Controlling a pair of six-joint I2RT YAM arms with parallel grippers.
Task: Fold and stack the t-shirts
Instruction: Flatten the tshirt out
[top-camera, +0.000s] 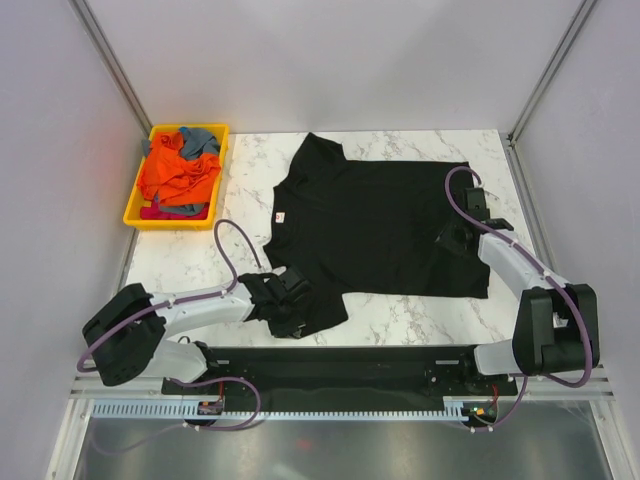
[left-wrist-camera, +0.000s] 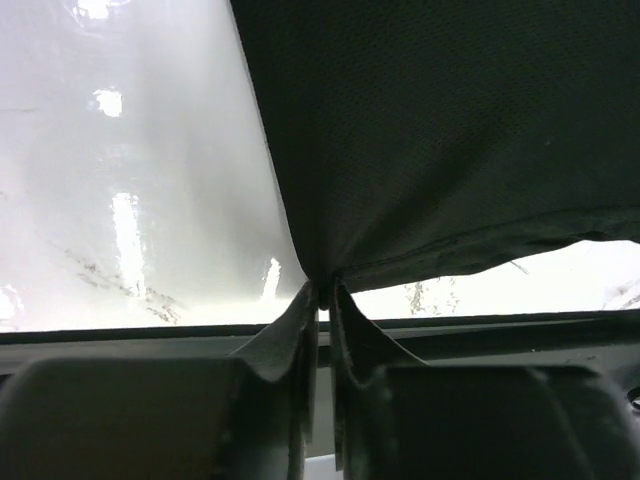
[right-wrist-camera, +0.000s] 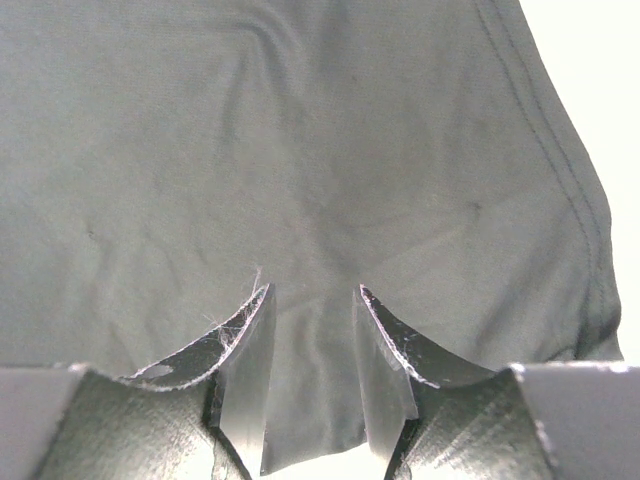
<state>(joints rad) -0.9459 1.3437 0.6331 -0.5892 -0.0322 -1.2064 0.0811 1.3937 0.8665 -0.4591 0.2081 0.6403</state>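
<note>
A big black t-shirt (top-camera: 380, 225) lies spread out flat on the white marble table (top-camera: 200, 260). Its neck points to the left, and a small label (top-camera: 281, 218) shows at the neck. The left gripper (top-camera: 290, 300) is down low at the near sleeve (top-camera: 325, 310), close to the front edge of the table. Its two fingers (left-wrist-camera: 270, 360) are squeezed together on a bit of the black cloth, and the cloth is pulled into a little pinch between them. The right gripper (top-camera: 452, 238) is at the right end of the same shirt, by the bottom hem. Its fingers (right-wrist-camera: 250, 340) stand apart with a gap between them. Cloth shows in the gap, but the fingers are not squeezing it. At the far left corner of the table sits a yellow tray (top-camera: 135, 212). An orange t-shirt (top-camera: 180, 175) is bunched up in the tray. A grey-blue t-shirt (top-camera: 200, 138) is crumpled in there too, partly under the orange one. The tray is well apart from the black shirt.
</note>
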